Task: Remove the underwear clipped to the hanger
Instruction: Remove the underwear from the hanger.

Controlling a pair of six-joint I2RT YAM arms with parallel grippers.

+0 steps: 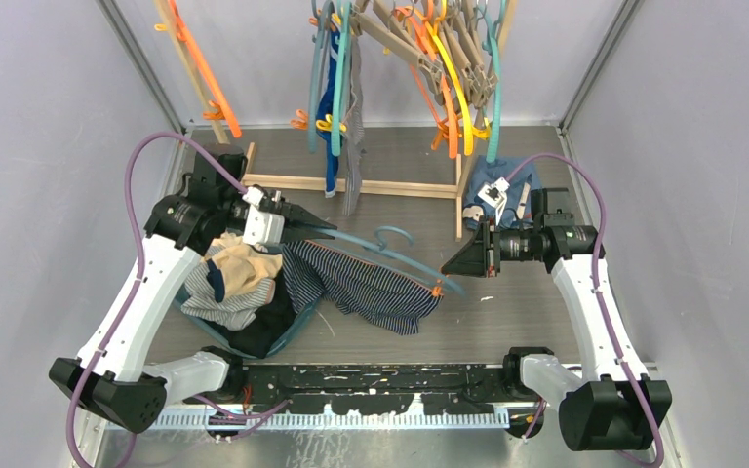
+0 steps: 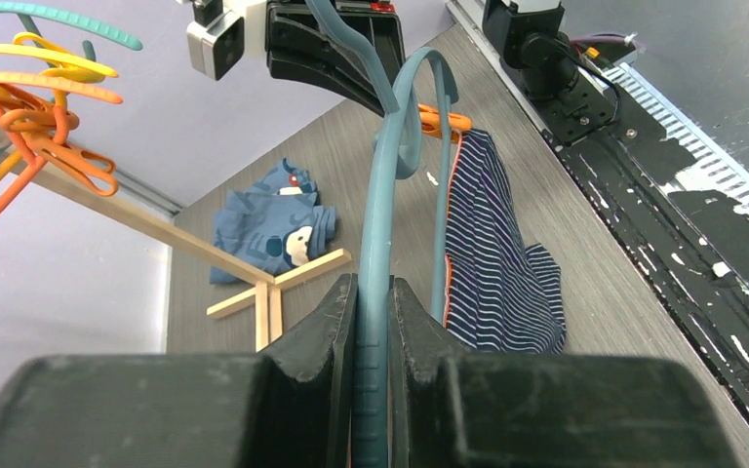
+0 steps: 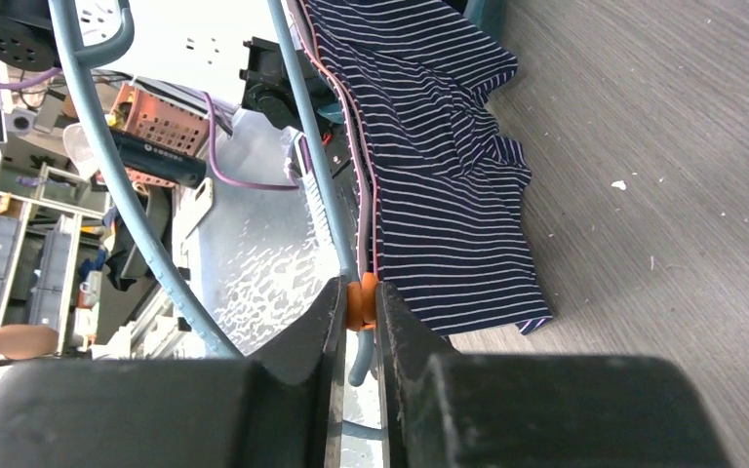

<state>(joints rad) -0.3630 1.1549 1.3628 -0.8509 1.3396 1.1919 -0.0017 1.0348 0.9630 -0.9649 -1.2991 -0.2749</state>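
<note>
Counter (image 1: 507, 322), grey wood-grain. Navy pinstriped underwear (image 1: 371, 288), hanging above counter centre, upper edge clipped to teal hanger (image 2: 375, 253). Left hand (image 2: 373, 322), clamped narrow on the hanger's bar. Right hand (image 3: 356, 317), pinched on orange clip (image 3: 360, 297) at the hanger's end, beside the underwear's edge.

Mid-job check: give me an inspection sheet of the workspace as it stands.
Surface: wood-grain table, a few pale specks.
Job's things: striped underwear hangs from the teal hanger at an orange clip; heap of underwear lies by the left arm.
Clutter: blue printed garment on the table's far right; rack full of hangers at the back.
Grippers: left gripper shut on the hanger; right gripper shut on the clip.
Cables: purple cables loop over both arms.
Surroundings: plain walls on three sides.
</note>
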